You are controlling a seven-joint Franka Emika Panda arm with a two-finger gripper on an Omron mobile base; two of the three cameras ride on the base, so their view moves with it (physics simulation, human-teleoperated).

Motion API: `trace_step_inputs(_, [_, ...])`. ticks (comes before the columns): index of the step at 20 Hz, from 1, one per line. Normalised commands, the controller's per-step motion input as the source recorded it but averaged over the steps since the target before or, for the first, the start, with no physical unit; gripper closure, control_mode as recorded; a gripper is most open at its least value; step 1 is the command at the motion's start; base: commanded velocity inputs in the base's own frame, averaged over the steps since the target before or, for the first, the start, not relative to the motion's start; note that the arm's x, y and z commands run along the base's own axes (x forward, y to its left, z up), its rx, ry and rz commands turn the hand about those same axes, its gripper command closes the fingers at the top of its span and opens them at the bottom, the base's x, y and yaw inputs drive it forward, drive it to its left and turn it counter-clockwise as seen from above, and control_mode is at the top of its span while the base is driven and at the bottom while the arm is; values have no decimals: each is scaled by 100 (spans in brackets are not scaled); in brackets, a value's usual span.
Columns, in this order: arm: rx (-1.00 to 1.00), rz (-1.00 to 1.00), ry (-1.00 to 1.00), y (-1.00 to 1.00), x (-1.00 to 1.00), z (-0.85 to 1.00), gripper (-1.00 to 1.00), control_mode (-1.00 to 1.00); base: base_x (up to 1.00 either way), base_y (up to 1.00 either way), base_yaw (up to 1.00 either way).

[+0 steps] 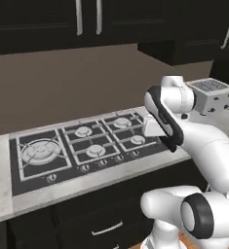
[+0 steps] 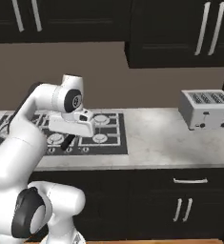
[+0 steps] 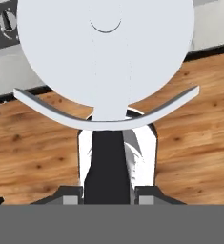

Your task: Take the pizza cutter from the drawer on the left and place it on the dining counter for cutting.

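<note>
White arm (image 1: pixel 194 141) over black gas stove (image 1: pixel 82 146); toaster (image 1: pixel 214 95) right.

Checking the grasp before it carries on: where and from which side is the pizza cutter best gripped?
By the straight black handle, from its free end, as the gripper does: the pizza cutter has a wide, thin-edged wheel.

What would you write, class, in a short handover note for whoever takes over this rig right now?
Tool: shut on the pizza cutter, gripping its black handle, with the wheel pointing away from the hand.
Where: the cutter is held in the air by the front edge of the stove counter, with the wooden floor beneath it.
Done: the cutter is out of the drawer and in the grasp.
Left: carry it to the dining counter, set it down and release it.
</note>
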Motion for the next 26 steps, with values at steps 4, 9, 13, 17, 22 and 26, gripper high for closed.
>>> trace_step_inputs(4, [0,0,0,0,0,0,100,100,0,-76,-75])
trace_step_inputs(9, [0,0,0,0,0,0,100,100,0,-74,-77])
trace_step_inputs(13, [0,0,0,0,0,0,100,100,0,-73,-76])
trace_step_inputs(17, [0,0,0,0,0,0,100,100,0,-56,-82])
trace_step_inputs(22, [0,0,0,0,0,0,100,100,0,-24,-90])
trace_step_inputs(26, [0,0,0,0,0,0,100,100,0,0,-99])
